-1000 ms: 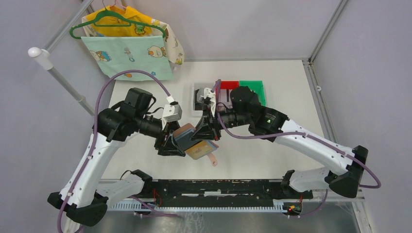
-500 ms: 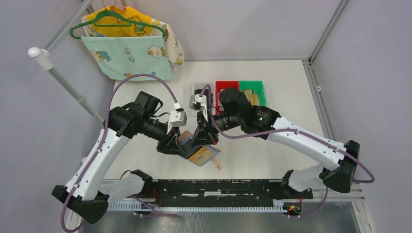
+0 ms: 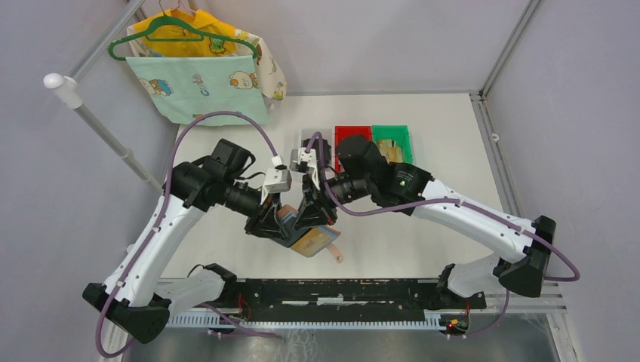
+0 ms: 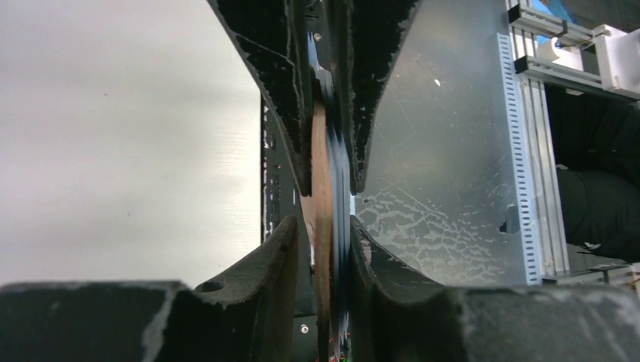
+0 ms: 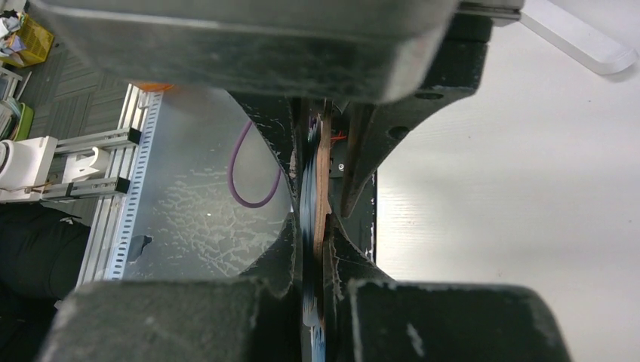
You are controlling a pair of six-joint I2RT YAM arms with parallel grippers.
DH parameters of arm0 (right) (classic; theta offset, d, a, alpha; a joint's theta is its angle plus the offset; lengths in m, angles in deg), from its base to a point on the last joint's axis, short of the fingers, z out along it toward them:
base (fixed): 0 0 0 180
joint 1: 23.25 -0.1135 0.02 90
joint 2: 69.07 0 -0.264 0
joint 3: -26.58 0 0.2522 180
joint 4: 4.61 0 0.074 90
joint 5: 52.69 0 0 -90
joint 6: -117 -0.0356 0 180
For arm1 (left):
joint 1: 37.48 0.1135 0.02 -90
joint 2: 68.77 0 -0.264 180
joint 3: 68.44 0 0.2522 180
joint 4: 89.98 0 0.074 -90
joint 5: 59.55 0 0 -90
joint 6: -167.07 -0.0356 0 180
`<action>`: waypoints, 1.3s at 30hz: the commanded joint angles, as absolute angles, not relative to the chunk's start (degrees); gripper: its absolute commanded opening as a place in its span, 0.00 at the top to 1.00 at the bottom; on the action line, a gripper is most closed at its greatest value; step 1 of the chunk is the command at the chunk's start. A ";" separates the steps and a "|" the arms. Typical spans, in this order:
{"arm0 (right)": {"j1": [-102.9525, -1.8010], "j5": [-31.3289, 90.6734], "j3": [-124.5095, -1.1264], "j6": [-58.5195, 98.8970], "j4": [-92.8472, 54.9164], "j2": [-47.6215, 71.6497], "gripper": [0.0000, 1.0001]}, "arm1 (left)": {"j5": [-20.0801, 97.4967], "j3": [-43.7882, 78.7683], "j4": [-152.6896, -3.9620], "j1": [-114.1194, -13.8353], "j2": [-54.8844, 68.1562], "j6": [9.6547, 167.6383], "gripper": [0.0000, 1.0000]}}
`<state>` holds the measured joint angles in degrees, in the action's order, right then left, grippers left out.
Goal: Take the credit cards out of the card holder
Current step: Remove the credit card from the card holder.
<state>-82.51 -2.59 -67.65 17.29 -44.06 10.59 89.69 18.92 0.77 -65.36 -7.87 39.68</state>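
Note:
The card holder (image 3: 313, 241) is a pinkish-tan wallet with a blue-grey inside, held above the table near its front edge, its narrow tab (image 3: 334, 255) hanging down. My left gripper (image 3: 273, 224) grips it from the left and my right gripper (image 3: 313, 215) from the right. In the left wrist view my left gripper (image 4: 323, 226) is closed around its tan edge (image 4: 320, 188) and its bluish layers. In the right wrist view my right gripper (image 5: 313, 226) pinches the same layers (image 5: 321, 173) tightly. I cannot tell the credit cards apart from the bluish sleeves.
A red bin (image 3: 351, 133) and a green bin (image 3: 392, 139) holding golden-tan items stand behind the grippers, with a grey tray (image 3: 308, 138) beside them. A green hanger with printed cloth (image 3: 200, 75) hangs at the back left. A black rail (image 3: 340, 290) runs along the near edge.
Both grippers and the card holder have shifted slightly toward the near edge. The right arm has moved mostly off the green bin. Little has changed in the last half second.

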 commanded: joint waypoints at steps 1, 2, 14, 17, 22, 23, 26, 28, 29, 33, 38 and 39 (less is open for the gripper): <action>-83.71 -4.22 -71.15 18.79 -43.84 10.91 1.00 | 93.00 21.60 0.86 -65.51 -6.53 37.94 0.64; -83.72 -4.03 -71.35 19.01 -44.21 11.04 1.00 | 93.48 21.67 0.74 -65.54 -6.27 37.95 0.63; -83.89 -2.99 -71.75 20.16 -45.70 11.12 0.93 | 90.35 22.46 -4.61 -65.51 -6.45 44.22 0.96; -83.74 0.80 -70.65 19.26 -42.05 9.00 0.60 | 88.05 20.94 -11.42 -65.43 -7.30 53.21 0.98; -80.46 11.36 -63.93 12.51 -30.05 -0.40 0.36 | 85.52 19.07 -19.29 -65.26 -7.49 65.20 0.98; -79.37 13.20 -61.39 9.79 -26.72 -3.42 0.33 | 85.32 18.80 -20.34 -65.10 -7.32 67.28 0.98; -78.09 18.30 -53.07 3.24 -18.89 -11.06 0.31 | 86.22 18.11 -23.05 -64.47 -6.71 72.00 0.98; -78.00 18.81 -48.28 -0.51 -13.06 -14.48 0.32 | 87.22 17.92 -24.95 -63.79 -6.48 75.20 0.98; -78.01 18.30 -45.82 -3.30 -9.83 -15.80 0.33 | 87.84 17.96 -25.88 -63.44 -6.34 76.53 0.98; -78.09 14.92 -34.19 -14.11 3.47 -17.56 0.38 | 91.52 18.11 -29.60 -60.89 -5.50 83.67 0.98; -78.14 12.91 -29.30 -20.18 10.89 -14.47 0.43 | 97.18 18.15 -33.24 -59.13 -5.16 90.12 0.97; -78.11 13.01 -29.05 -20.57 11.83 -14.05 0.44 | 97.57 18.22 -33.64 -59.00 -5.36 90.64 0.96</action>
